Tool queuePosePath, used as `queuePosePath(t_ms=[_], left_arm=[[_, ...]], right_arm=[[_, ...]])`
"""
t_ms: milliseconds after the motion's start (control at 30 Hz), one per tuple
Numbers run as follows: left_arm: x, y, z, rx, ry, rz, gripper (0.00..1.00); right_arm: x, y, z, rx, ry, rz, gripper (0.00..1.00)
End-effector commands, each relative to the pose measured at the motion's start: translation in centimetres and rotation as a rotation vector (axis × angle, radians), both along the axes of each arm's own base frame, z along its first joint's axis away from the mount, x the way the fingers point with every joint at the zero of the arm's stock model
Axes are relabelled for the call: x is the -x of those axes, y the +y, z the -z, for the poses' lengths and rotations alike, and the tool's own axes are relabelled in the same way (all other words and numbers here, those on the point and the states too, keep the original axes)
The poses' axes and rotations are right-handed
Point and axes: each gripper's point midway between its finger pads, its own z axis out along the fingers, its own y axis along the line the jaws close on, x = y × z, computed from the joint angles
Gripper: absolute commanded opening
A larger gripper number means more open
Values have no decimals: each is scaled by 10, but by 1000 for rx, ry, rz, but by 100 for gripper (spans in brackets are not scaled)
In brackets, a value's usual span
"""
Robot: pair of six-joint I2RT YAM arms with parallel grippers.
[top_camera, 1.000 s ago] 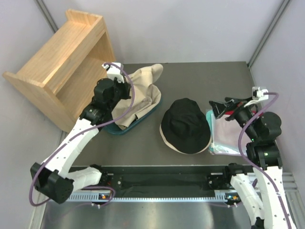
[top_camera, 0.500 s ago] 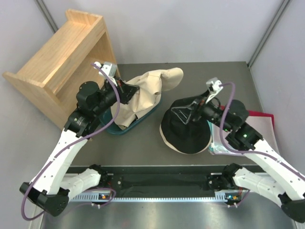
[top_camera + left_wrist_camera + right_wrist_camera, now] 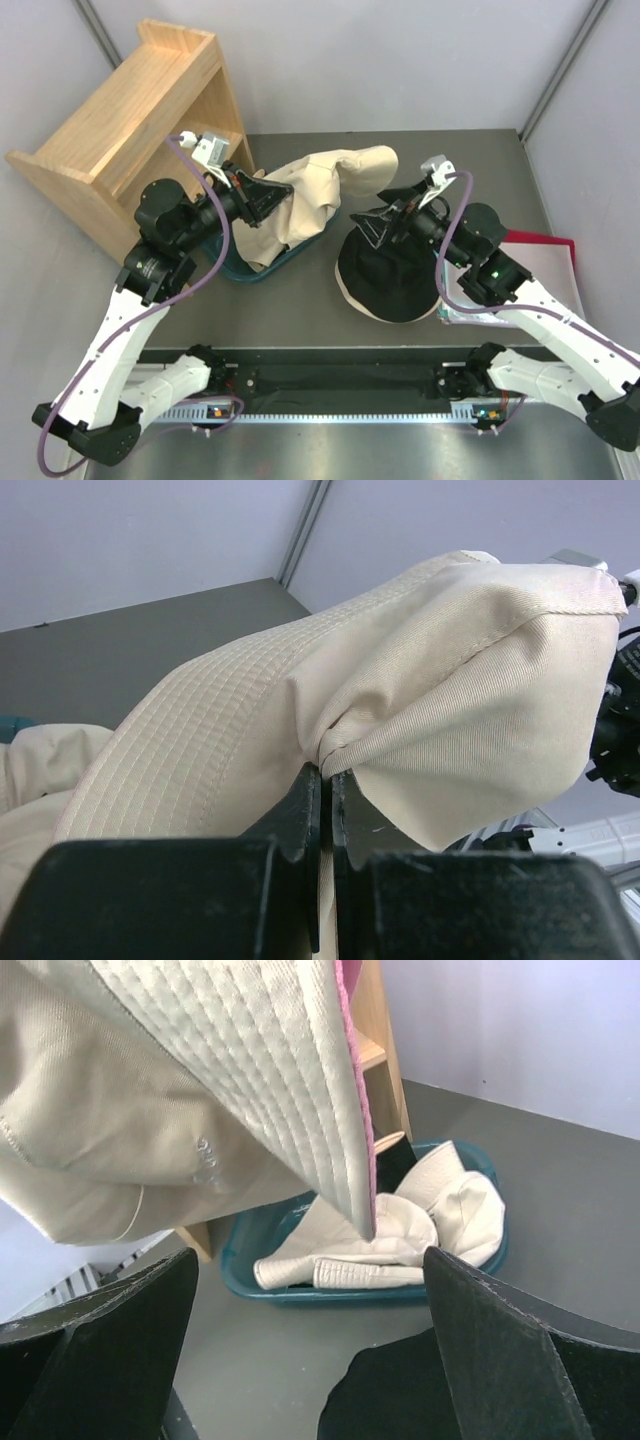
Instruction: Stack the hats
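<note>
Left jaws pinch one cream hat [image 3: 450, 680]. Right jaws, wide apart, hang near it, above one black hat [image 3: 390, 285]. Only the right wrist view shows bunched hats [image 3: 400, 1230] inside one tub [image 3: 250, 1245], too crumpled to count.

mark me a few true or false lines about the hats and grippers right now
1. The left gripper is shut on the cream hat. True.
2. The right gripper is clamped on the black hat. False: it is wide open above that hat, gripping nothing.
3. The black hat lies on the table. True.
4. The teal tub is empty. False: more cream hats lie in it.
</note>
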Motion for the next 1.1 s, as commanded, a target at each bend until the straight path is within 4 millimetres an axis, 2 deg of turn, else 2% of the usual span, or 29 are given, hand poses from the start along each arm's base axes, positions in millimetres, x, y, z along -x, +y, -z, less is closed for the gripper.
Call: queuePosePath(t_ms=[0,33,133,233,267,367,400,433,600,633,667,800,867,1067], left_arm=[[18,1,-32,55,-72,47,0],[19,1,-34,59,-75,52,0],[22,0,-35,66,-74,62,0],[19,2,-32,61,-72,45,0],[18,1,-31,59,-69,43,0],[13,4,-29,52,-76,11,0],[10,7,-28,48,-76,-11,0],[3,14,-29,40,-88,-64,0],[-18,26,-23,7,-100,-181,0],[-23,27,-21,-6,-106,-199,0],[-28,29,-20,-13,-106,-222,0],[-41,18,-9,-30,-91,-192,0],[-45,10,-11,-4,-92,-164,0],[-61,-19,4,1,-37,-80,0]], right_arm=[[5,4,-56,-77,-166,-23,91],[5,5,-58,-70,-183,-25,91],[6,9,-64,-74,-205,-45,79],[12,11,-65,-88,-204,-75,46],[16,11,-68,-97,-212,-91,25],[22,7,-70,-116,-184,-93,0],[22,7,-62,-100,-132,-93,0],[26,3,-68,-107,-121,-93,0],[43,0,-59,-98,24,-136,0],[47,-2,-46,-61,85,-141,0],[49,-2,-43,-50,103,-150,0],[60,1,-22,6,183,-197,0],[63,-1,-16,5,199,-200,0],[61,-24,-22,-72,211,-85,0]])
